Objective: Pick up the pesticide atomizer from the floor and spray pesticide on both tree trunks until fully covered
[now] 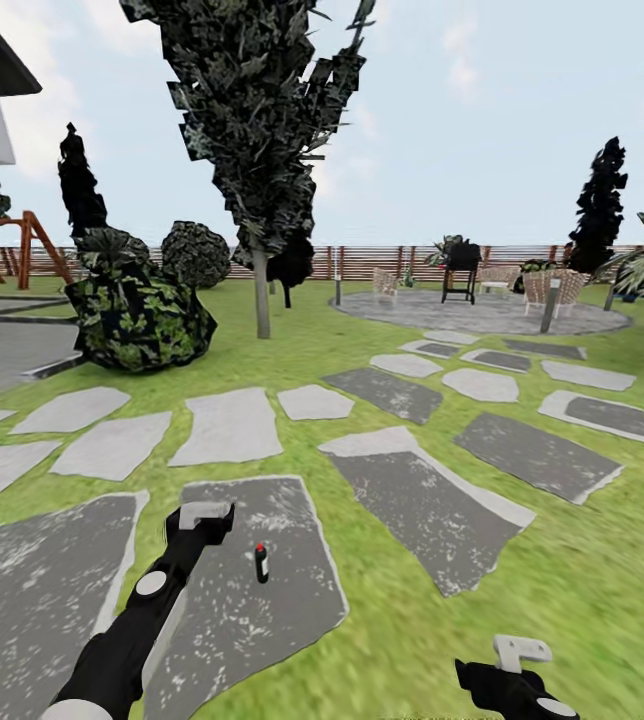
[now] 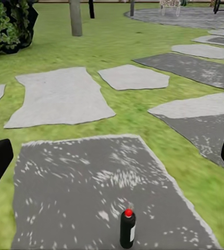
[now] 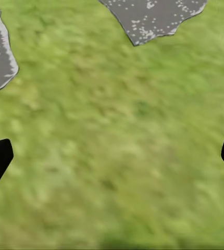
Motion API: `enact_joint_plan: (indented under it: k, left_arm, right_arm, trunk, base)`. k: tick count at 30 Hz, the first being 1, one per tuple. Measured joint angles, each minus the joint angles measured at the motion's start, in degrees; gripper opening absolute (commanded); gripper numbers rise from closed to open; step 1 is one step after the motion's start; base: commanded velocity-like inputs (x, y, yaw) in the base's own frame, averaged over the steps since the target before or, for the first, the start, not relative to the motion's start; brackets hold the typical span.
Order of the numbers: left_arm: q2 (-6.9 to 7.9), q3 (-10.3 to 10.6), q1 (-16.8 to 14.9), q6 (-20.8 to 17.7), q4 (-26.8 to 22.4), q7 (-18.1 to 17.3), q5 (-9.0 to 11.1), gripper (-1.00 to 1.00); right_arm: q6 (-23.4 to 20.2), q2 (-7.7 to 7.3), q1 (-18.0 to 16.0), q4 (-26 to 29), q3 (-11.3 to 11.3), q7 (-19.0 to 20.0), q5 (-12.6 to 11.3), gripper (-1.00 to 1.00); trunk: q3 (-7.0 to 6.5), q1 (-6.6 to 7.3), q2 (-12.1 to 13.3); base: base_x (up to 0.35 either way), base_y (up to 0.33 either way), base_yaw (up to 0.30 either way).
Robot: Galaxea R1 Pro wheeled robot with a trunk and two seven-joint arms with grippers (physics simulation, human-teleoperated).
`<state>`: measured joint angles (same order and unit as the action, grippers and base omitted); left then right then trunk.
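The pesticide atomizer (image 1: pixel 261 563) stands upright, long axis vertical and red cap uppermost, on the dark paving slab (image 1: pixel 262 620). The left pincer (image 1: pixel 205 515), jaws spread, hovers just beside it; the right pincer (image 1: pixel 520 652), also spread, hangs over lawn (image 3: pixel 117 146).

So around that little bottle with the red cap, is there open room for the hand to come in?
Yes. The atomizer stands upright and alone on a dark paving slab, with bare stone on every side of it. The left gripper, fingers spread wide, hangs just beside it. Grass borders the slab. The nearest clutter is far off: a bush and a tree trunk.
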<state>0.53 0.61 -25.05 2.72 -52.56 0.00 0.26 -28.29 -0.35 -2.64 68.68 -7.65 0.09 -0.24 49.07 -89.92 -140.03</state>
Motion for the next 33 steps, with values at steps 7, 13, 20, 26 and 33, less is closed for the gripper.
enact_joint_plan:
  k: [7,13,20,26,33]
  left_arm:
    - [0.0,0.0,0.0,0.0,0.0,0.1,0.1,1.0]
    - [0.0,0.0,0.0,0.0,0.0,0.1,0.2,1.0]
    - [0.0,0.0,0.0,0.6,0.0,0.1,0.2,1.0]
    - [0.0,0.0,0.0,0.6,0.0,0.1,0.2,1.0]
    - [0.0,0.0,0.0,0.6,0.0,0.0,0.1,1.0]
  right_arm:
    - [0.0,0.08,0.0,0.0,0.0,0.0,0.1,1.0]
    - [0.0,0.09,0.0,0.0,0.1,0.0,0.1,1.0]
    - [0.0,0.09,0.0,0.0,0.1,0.0,0.1,1.0]
    - [0.0,0.09,0.0,0.0,0.1,0.0,0.1,1.0]
    - [0.0,0.09,0.0,0.0,0.1,0.0,0.1,1.0]
  trunk:
    - [0.0,0.0,0.0]
    - [0.0,0.0,0.0]
    - [0.0,0.0,0.0]
    - [0.0,0.0,0.0]
    - [0.0,0.0,0.0]
  base:
    - [0.157,-0.102,-0.025]
    - [0.225,-0.117,-0.001]
    - [0.105,0.008,-0.009]
    - [0.302,0.115,-0.24]
    - [0.257,0.082,-0.242]
